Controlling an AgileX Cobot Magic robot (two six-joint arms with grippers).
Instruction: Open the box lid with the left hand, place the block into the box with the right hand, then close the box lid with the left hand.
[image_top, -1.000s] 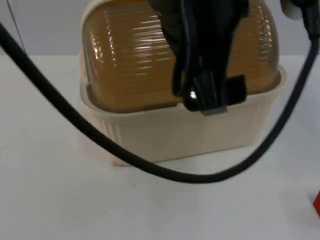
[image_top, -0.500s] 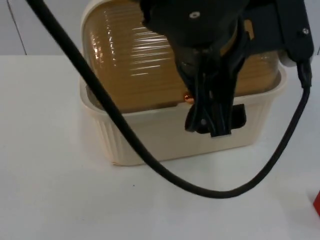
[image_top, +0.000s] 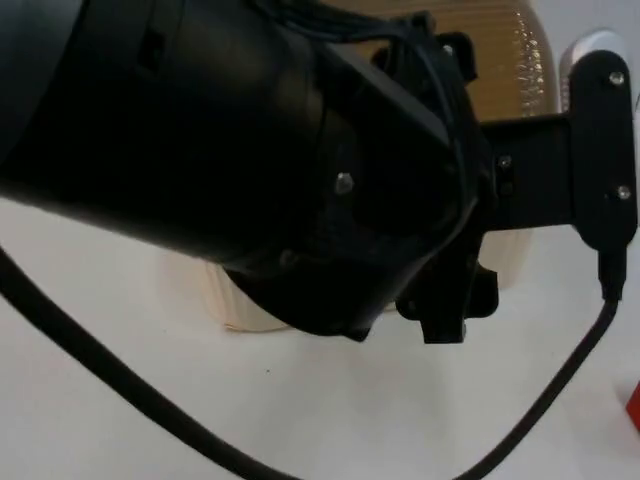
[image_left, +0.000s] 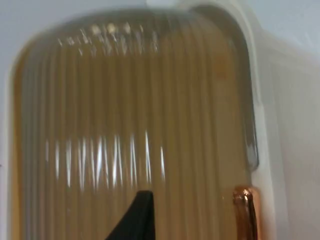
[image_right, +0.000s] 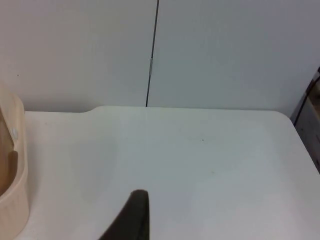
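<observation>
The box is a cream tub (image_top: 235, 310) with a ribbed amber dome lid (image_top: 510, 50). The left arm's black body hides most of it in the top view. My left gripper (image_top: 445, 312) hangs above the lid's front edge, near the right end. In the left wrist view the amber lid (image_left: 130, 125) looms close and sits inside the cream rim (image_left: 270, 100), with a copper handle (image_left: 245, 212) at its edge. The red block (image_top: 634, 408) peeks in at the table's right edge. My right gripper (image_right: 132, 217) waits over bare table to the right of the box (image_right: 11, 195).
The grey partition wall (image_right: 210, 50) closes off the table's far side. White table top (image_top: 120, 420) lies open in front of the box, crossed by the left arm's black cable.
The left arm has swung forward and toward the camera, now covering most of the box. Its gripper has moved from over the lid down toward the lid's front edge.
</observation>
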